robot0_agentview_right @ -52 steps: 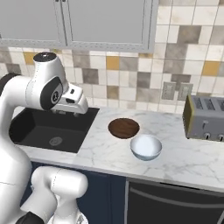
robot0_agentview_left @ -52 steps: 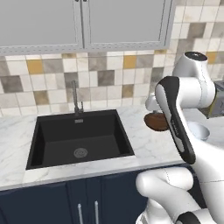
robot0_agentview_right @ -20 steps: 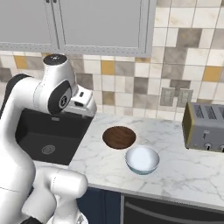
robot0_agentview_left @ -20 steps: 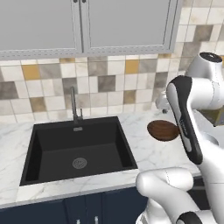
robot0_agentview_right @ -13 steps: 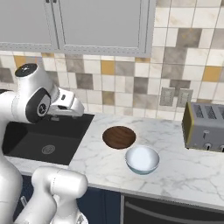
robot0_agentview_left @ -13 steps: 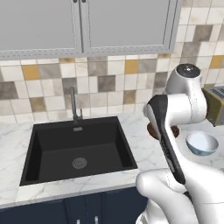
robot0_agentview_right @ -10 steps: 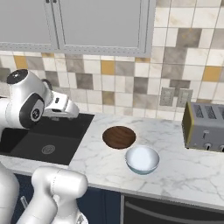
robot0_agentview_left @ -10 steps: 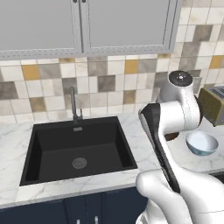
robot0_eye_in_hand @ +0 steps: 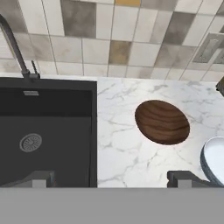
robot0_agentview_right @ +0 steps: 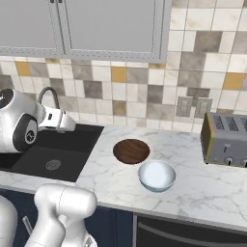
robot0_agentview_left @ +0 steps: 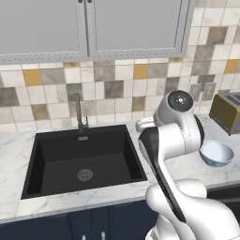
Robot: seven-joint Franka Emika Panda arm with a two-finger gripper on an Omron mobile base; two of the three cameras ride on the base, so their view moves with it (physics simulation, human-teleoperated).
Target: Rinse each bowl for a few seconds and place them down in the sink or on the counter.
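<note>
The dark brown wood-like bowl (robot0_agentview_right: 131,151) (robot0_eye_in_hand: 162,122) stands on the white marble counter (robot0_agentview_right: 193,193) just right of the sink. The glossy white bowl (robot0_agentview_left: 216,153) (robot0_agentview_right: 157,175) (robot0_eye_in_hand: 214,159) sits in front of it, nearer the counter's edge. The black sink (robot0_agentview_left: 70,150) (robot0_agentview_right: 58,154) (robot0_eye_in_hand: 43,127) holds only its round drain. My gripper (robot0_eye_in_hand: 111,178) hangs open and empty above the sink's right rim, left of both bowls. In the left base view my arm covers the brown bowl.
A thin grey faucet (robot0_agentview_left: 78,111) (robot0_eye_in_hand: 13,43) rises behind the sink. A tan toaster (robot0_agentview_left: 227,110) (robot0_agentview_right: 226,140) stands at the counter's far right by the tiled wall. Grey wall cabinets (robot0_agentview_right: 111,24) hang overhead. Bare marble lies between the sink and the brown bowl.
My arm has swung left, carrying the hand from beside the brown bowl to over the sink's right edge and slightly lower. The jaws stayed open. Both bowls are where they were.
</note>
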